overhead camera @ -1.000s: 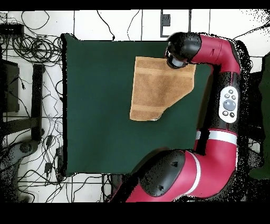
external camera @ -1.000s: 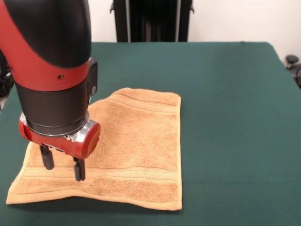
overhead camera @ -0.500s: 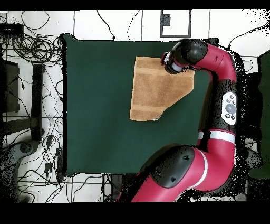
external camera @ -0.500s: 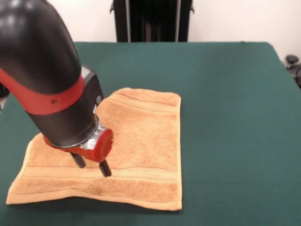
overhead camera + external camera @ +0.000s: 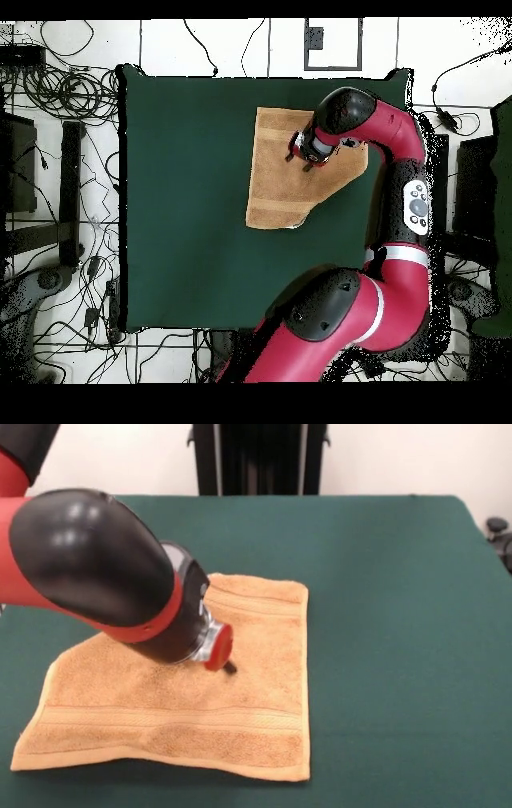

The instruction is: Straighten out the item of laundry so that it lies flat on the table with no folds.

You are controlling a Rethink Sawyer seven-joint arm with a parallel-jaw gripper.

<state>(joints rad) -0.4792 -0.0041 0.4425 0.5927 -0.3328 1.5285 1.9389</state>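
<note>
The item of laundry (image 5: 256,704), an orange-tan towel, lies spread on the green table (image 5: 384,584) left of centre. Its woven band runs along the near edge. The far-left side runs as a slanted line instead of a square corner, so that corner looks folded. From overhead the towel (image 5: 275,180) shows the same slanted edge, with a small white label (image 5: 296,227) at its lower tip. My gripper (image 5: 230,667) hangs tilted over the towel's middle, just above or touching the pile. It holds nothing. Overhead, the gripper (image 5: 300,158) has its tips apart, so it is open.
The red and black arm (image 5: 104,568) leans in from the left and hides the towel's far-left part. Cables and stands (image 5: 60,150) lie on the floor beside the table (image 5: 180,200). A dark post (image 5: 260,456) stands behind the far edge.
The arm has tipped over and swung the gripper from the towel's near-left band towards its middle. The towel has kept its shape and place.
</note>
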